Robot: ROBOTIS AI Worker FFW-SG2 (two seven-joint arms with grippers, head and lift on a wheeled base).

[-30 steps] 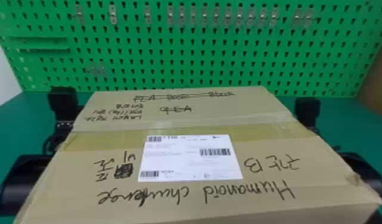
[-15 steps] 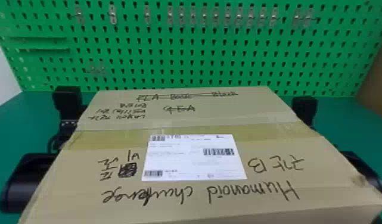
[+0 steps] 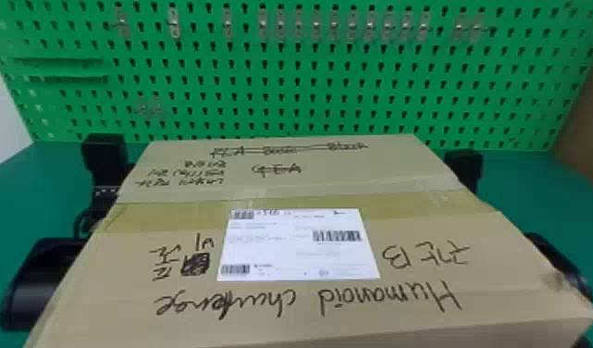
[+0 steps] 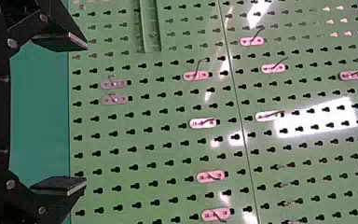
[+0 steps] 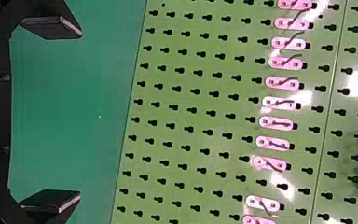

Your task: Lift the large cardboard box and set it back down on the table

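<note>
- One large cardboard box [image 3: 336,183] is seen from the middle to the bottom of the head view, with its white label facing up.
- At the left of this frame, the left gripper [image 3: 103,155] is placed beside the box; its fingers [image 4: 60,41] are spread open.
- At the right, the right gripper [image 3: 464,166] is placed likewise, with fingers [image 5: 51,28] also wide apart.

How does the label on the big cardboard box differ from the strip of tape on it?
The label is white, while the tape is yellowish. The label is a compact four-sided sheet; the tape is a long band running across the box from side to side. The label carries printed barcodes, and I can't make out any on the tape. Both lie on the box's top face, overlapping each other.
</note>
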